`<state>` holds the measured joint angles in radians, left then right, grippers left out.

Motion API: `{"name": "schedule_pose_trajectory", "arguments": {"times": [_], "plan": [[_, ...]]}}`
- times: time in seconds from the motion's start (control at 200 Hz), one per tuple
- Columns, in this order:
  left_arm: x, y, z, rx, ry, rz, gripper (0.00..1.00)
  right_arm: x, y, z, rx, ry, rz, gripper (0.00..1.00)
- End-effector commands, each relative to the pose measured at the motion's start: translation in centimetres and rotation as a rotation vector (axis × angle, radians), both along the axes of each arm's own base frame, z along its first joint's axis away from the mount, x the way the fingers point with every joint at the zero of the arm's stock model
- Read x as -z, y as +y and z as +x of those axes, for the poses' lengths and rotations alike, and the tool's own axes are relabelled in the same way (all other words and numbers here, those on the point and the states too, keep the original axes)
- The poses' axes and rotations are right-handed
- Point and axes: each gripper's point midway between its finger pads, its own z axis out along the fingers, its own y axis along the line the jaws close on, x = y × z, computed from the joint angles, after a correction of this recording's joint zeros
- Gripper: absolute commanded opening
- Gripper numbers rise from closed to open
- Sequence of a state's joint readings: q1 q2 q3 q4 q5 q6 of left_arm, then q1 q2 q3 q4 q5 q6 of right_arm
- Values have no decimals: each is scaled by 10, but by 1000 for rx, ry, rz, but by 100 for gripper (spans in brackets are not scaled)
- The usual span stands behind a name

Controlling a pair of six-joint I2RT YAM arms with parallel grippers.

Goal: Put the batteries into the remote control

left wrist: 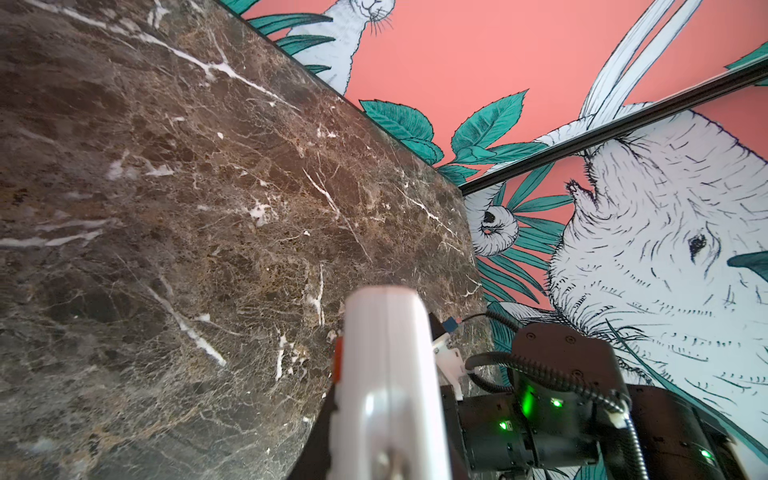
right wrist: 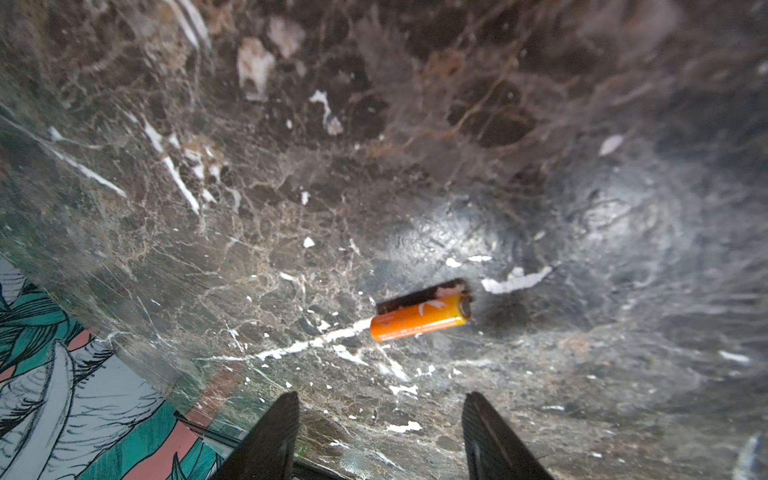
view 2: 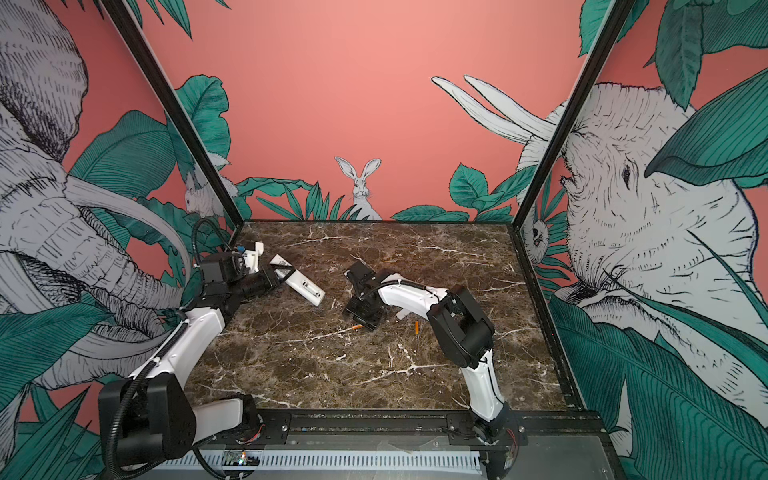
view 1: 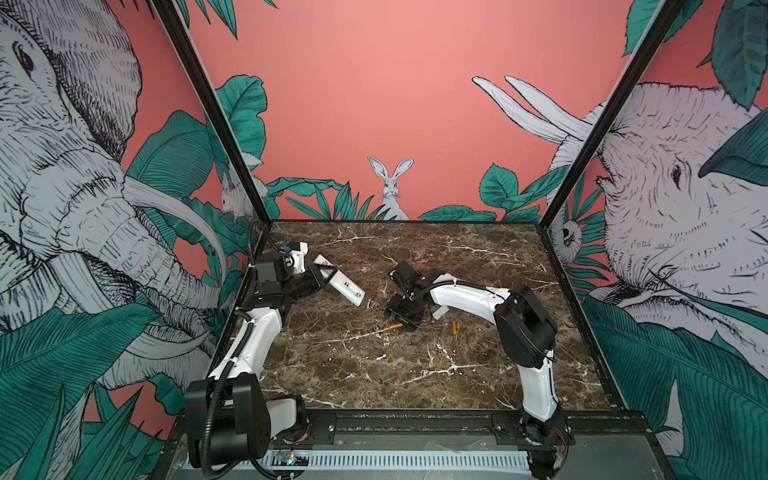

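Note:
The white remote control [view 1: 343,286] [view 2: 305,286] is held off the table at the back left, with my left gripper [view 1: 323,275] [view 2: 284,274] shut on it near one end. In the left wrist view the remote control [left wrist: 386,365] fills the space between the jaws, and an orange button shows on its edge. One orange battery [view 1: 395,327] [view 2: 356,328] lies on the marble just in front of my right gripper [view 1: 406,321] [view 2: 369,322]. In the right wrist view that battery [right wrist: 419,318] lies beyond the open right gripper [right wrist: 380,401], which holds nothing. The second battery [view 1: 454,328] [view 2: 416,328] lies to the right, beside the right forearm.
A small white piece [view 1: 439,312] [view 2: 402,314] lies under the right forearm. The brown marble table [view 1: 374,374] is bounded by black frame rails and patterned walls on three sides. The right arm's wrist shows in the left wrist view [left wrist: 561,399].

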<state>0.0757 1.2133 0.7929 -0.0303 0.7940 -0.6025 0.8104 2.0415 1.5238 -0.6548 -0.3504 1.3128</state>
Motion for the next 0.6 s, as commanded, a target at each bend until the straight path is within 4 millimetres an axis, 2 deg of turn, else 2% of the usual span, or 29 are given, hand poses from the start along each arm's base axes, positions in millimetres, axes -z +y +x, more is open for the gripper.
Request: {"name": "schedule_pose_trajectory", "arguments": {"times": [0.0,0.205,0.375,0.505,0.595], "plan": [[-18,0,-3,15,-58,-12,21,12,-15,13,214,41,-102,62],[-22,0,-4,23,-67,-44,21,25,-22,15,234,70,-166,58],[-23,7,-2,5,-72,-74,21,36,-24,22,247,71,-199,52],[-24,10,-1,0,-78,-86,22,47,-24,21,244,98,-221,43],[-25,11,-1,-2,-81,-85,22,48,-24,22,234,91,-228,35]]}}
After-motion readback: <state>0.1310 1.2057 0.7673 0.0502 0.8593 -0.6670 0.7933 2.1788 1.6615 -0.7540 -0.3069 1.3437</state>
